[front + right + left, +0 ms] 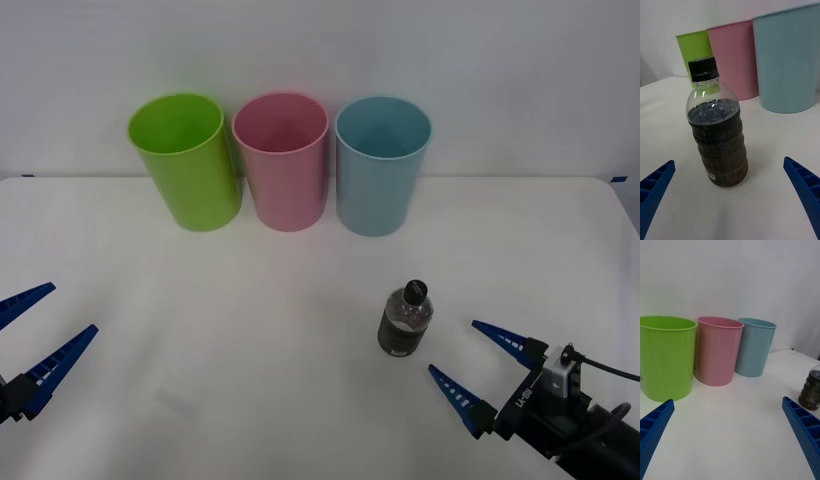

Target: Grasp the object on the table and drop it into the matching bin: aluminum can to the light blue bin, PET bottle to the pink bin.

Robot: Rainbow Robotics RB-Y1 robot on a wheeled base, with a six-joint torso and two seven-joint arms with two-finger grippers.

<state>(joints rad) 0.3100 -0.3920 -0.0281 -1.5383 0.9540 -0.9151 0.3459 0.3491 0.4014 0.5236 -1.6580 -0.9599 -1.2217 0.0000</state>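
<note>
The PET bottle (405,319) stands upright on the white table (250,330), right of centre; it is clear with a black cap and a dark label (720,157). My right gripper (478,363) is open just in front and to the right of it, its blue fingers (805,187) spread apart and not touching the bottle (717,123). At the left edge my left gripper (45,327) hangs open, far from the bottle (811,388). The pink bin (282,160) stands at the back centre, with the light blue bin (380,165) on its right.
A lime green bin (185,160) stands left of the pink bin (718,350), all three in a row against the white back wall. The light blue bin (788,60) is the nearest one beyond the bottle.
</note>
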